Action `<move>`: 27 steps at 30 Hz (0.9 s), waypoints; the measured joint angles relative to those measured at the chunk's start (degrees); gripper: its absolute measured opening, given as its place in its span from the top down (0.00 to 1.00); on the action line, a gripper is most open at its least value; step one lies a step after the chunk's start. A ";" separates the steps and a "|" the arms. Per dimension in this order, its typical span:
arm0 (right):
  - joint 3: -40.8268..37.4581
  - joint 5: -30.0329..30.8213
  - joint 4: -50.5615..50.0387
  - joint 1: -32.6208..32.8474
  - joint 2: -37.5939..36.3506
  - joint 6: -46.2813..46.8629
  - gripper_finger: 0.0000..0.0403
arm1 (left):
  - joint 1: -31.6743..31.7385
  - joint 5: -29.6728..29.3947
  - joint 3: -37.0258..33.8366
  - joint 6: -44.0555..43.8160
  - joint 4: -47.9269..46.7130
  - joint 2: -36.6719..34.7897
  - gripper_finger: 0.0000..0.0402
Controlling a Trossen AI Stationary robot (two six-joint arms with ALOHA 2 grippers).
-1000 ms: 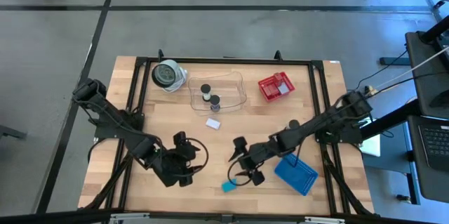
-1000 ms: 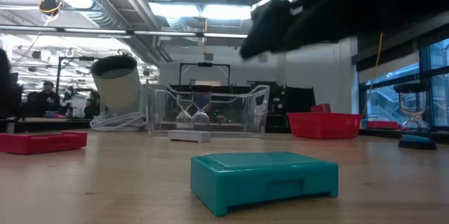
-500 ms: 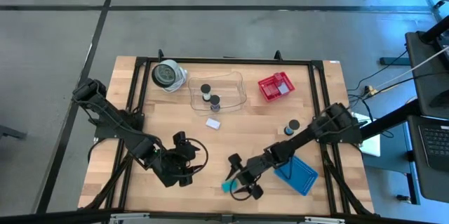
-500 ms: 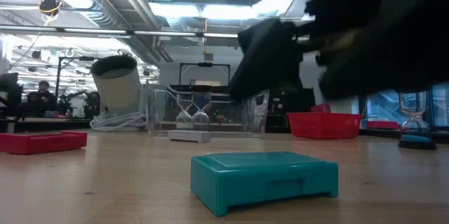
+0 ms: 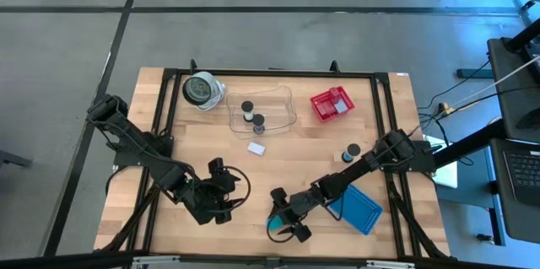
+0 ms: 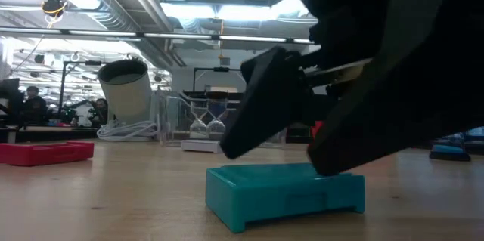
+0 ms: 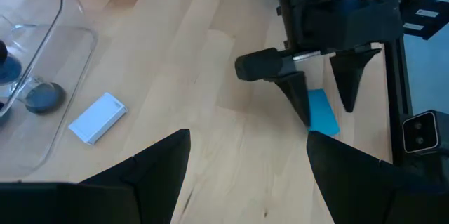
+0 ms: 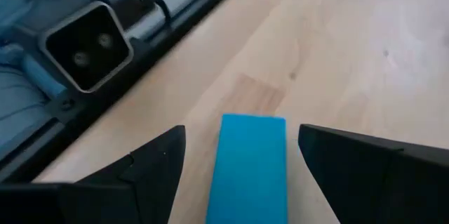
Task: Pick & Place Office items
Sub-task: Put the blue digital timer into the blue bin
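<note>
The right claw [image 5: 280, 218] stands wide, its fingers [image 7: 297, 96] straddling the teal block [image 6: 284, 193], which lies flat at the table's [image 5: 169, 176] near edge. The left claw [image 5: 226, 195] waits nearby, wide and empty.

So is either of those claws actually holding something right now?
No, nothing is held. The right gripper has its jaws open on either side of the teal block, which lies flat on the table. The left gripper is open and empty.
</note>
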 joint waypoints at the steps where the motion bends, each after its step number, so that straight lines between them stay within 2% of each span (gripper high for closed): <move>1: 0.00 0.80 -0.90 0.00 0.00 0.98 0.30 | 0.00 0.00 0.00 0.22 0.00 0.00 0.30; 10: 0.11 6.18 -6.63 0.40 -0.07 3.48 0.32 | 0.00 0.26 0.00 1.06 0.00 0.00 0.30; 14: 0.11 7.74 -7.09 0.44 -0.11 1.79 0.40 | -0.01 0.28 0.00 1.24 0.02 0.00 0.30; 20: 0.13 7.78 -7.57 0.44 -0.20 0.84 0.62 | 0.00 0.28 0.00 1.45 0.02 0.00 0.30; 27: -0.25 7.75 -10.15 0.28 -2.78 2.67 0.61 | 0.00 -0.14 0.00 1.85 0.02 0.00 0.30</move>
